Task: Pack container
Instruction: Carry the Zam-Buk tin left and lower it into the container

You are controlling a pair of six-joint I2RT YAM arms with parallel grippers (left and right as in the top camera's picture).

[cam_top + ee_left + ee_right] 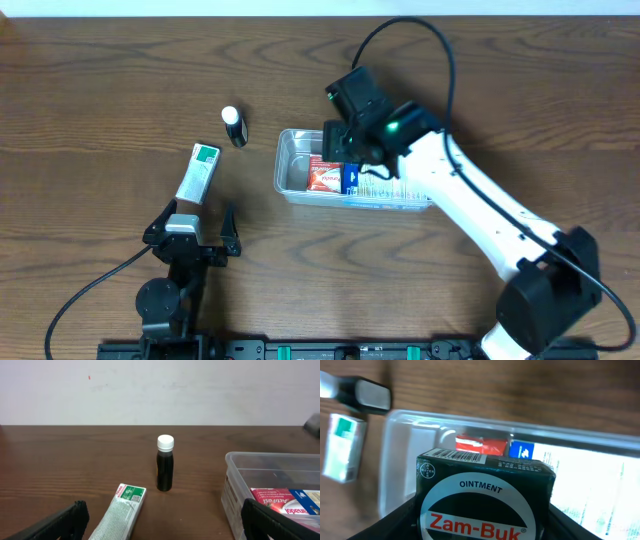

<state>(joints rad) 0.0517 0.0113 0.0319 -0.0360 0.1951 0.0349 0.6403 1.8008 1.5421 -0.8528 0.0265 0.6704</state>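
Overhead, your right gripper hangs over the container near table centre; your left gripper, at eight o'clock, gapes wide and empty. Left wrist: a bottle at twelve, the container at four. Right wrist: your fingers clamp a Zam-Buk box above the container.

The dark cardboard box in the right wrist view reads "OINTMENT" in dark capitals above "Zam-Buk" in red, with a round Bayer cross mark at its upper left and a barcode along the top edge. In the left wrist view, the red-and-white carton inside the clear plastic container shows "Actifast" and "anadol". The print on the green-and-white carton is too small to read.
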